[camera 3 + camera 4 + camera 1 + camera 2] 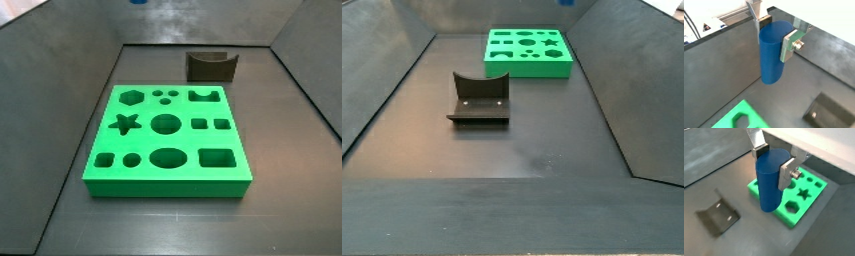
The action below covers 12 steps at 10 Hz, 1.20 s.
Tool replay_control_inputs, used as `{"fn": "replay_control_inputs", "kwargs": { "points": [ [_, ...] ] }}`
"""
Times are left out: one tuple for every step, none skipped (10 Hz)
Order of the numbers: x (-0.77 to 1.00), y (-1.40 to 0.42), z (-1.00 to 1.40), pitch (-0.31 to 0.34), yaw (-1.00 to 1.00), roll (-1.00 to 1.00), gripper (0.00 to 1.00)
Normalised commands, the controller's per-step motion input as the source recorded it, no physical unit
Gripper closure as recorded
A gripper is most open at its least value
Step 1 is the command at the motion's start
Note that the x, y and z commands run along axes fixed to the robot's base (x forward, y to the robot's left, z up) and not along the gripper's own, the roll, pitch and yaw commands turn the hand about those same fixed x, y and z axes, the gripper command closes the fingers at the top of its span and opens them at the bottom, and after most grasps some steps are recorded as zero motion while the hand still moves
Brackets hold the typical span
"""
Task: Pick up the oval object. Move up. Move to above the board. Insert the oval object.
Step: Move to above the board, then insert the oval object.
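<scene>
My gripper [775, 35] is shut on the oval object [771, 60], a smooth blue peg that hangs upright between the silver fingers, well above the dark floor. Both wrist views show this hold [775, 163], with the peg [769, 188] hanging over the bare floor just off the board [807, 193]. The board is a bright green block with star, hexagon, round, square and oval holes. Only its corner shows in a wrist view [741, 117]. It lies flat in both side views [167, 140] [529, 50], where the gripper is above the picture and only a blue tip [138, 2] shows.
The fixture [211, 66], a dark bracket, stands on the floor apart from the board; it also shows in the other views [480, 98] [717, 218] [831, 112]. Sloping dark walls [54, 90] enclose the floor on all sides.
</scene>
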Motion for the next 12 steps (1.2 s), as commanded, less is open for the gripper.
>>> {"fn": "replay_control_inputs", "kwargs": {
  "points": [
    [0.31,-1.00,0.25,0.144,-0.09,-0.03,1.00],
    [0.32,-1.00,0.25,0.125,-0.05,-0.01,1.00],
    [0.33,-1.00,0.25,0.122,-0.02,-0.01,1.00],
    [0.35,-1.00,0.25,0.122,-0.01,-0.01,1.00],
    [0.36,-1.00,0.25,0.127,0.00,-0.01,1.00],
    [0.35,-0.87,0.23,0.126,0.00,0.01,1.00],
    [0.27,-0.60,0.16,0.119,0.01,0.02,1.00],
    [0.19,-0.37,0.10,0.115,0.01,0.04,1.00],
    [0.13,-0.22,0.06,0.096,0.01,0.05,1.00],
    [-0.03,0.00,0.00,0.000,0.00,0.00,1.00],
    [-0.03,0.00,0.00,0.000,0.00,0.00,1.00],
    [-0.06,-0.24,-0.08,0.000,-0.10,0.00,1.00]
  ]
}}
